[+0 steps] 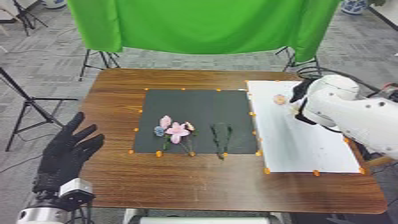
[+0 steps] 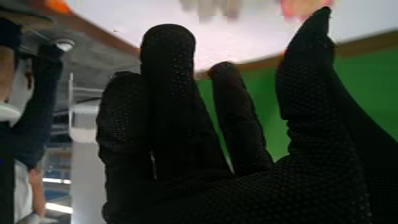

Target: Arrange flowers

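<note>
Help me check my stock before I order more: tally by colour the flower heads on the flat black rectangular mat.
Pink: 2 (a slim, upright bud-shaped head and a wide-petalled bloom)
Blue: 1 (a small round head)
Peach: 1 (a small head)
Total: 4

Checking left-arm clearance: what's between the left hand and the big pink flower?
Head view, from left hand: bare table, orange markers, dark mat, then the blue flower beside the pink flower.
</note>
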`<action>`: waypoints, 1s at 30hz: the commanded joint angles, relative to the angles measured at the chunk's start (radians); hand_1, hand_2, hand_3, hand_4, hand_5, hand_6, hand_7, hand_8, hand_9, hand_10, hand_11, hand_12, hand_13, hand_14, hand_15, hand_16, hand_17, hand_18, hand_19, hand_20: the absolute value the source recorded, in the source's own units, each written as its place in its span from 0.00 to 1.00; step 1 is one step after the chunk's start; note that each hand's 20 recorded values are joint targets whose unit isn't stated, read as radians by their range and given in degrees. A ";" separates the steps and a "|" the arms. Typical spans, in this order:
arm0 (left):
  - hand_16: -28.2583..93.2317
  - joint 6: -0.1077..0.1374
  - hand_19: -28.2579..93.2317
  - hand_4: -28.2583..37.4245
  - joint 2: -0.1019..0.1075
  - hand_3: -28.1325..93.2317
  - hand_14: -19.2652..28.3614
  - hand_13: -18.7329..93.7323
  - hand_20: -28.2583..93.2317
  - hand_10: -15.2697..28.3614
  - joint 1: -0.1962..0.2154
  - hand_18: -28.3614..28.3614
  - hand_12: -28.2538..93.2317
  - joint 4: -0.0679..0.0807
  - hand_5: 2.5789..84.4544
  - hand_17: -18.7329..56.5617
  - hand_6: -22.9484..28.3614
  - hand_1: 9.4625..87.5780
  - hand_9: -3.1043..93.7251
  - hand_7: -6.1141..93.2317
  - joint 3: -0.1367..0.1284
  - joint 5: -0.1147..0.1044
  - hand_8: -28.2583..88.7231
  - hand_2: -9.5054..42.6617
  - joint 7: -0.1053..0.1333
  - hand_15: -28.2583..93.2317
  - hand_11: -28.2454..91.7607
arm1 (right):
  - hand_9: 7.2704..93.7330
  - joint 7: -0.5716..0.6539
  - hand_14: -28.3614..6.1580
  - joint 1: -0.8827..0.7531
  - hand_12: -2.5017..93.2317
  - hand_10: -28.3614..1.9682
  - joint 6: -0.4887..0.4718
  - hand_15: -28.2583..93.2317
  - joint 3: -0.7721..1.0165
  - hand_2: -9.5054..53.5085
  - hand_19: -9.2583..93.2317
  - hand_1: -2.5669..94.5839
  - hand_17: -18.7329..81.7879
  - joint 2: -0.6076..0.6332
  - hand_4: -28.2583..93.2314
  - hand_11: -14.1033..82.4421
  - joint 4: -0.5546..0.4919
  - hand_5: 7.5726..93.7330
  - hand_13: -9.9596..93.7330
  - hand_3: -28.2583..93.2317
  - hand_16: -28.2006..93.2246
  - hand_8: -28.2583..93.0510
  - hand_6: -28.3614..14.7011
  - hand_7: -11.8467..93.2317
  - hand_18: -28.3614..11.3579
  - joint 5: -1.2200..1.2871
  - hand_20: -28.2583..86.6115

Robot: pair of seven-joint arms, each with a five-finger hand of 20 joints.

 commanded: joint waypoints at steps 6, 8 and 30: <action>0.13 -0.027 0.69 0.11 -0.043 0.74 0.99 0.35 0.22 0.77 -0.004 1.00 0.33 0.004 0.34 0.17 0.58 0.25 0.31 0.13 -0.012 0.030 0.18 0.31 -0.044 0.70 0.44 | 0.51 0.005 0.47 -0.083 0.17 0.27 -0.052 0.78 0.045 0.11 1.00 0.38 0.65 -0.028 0.03 0.27 0.041 0.44 0.73 0.88 0.31 0.16 0.56 0.24 0.34 0.021 0.37; 0.13 -0.029 0.69 0.11 -0.039 0.75 0.99 0.35 0.22 0.77 -0.001 1.00 0.33 0.005 0.34 0.17 0.58 0.25 0.31 0.13 -0.013 0.027 0.18 0.31 -0.036 0.70 0.44 | 0.51 -0.002 0.47 -0.076 0.17 0.29 -0.043 0.78 0.026 0.11 1.00 0.38 0.65 -0.030 0.03 0.27 0.042 0.44 0.73 0.88 0.31 0.15 0.60 0.24 0.34 0.016 0.37; 0.13 -0.013 0.69 0.11 -0.028 0.74 0.99 0.35 0.22 0.77 0.024 1.00 0.33 -0.004 0.34 0.16 0.58 0.25 0.31 0.13 -0.021 0.008 0.18 0.31 -0.021 0.70 0.44 | 0.95 -0.053 0.73 0.038 0.30 0.71 0.285 0.70 -0.171 0.03 1.00 0.61 0.74 0.005 0.00 0.25 -0.082 0.83 0.91 0.81 0.36 0.24 0.73 0.32 0.40 -0.207 0.42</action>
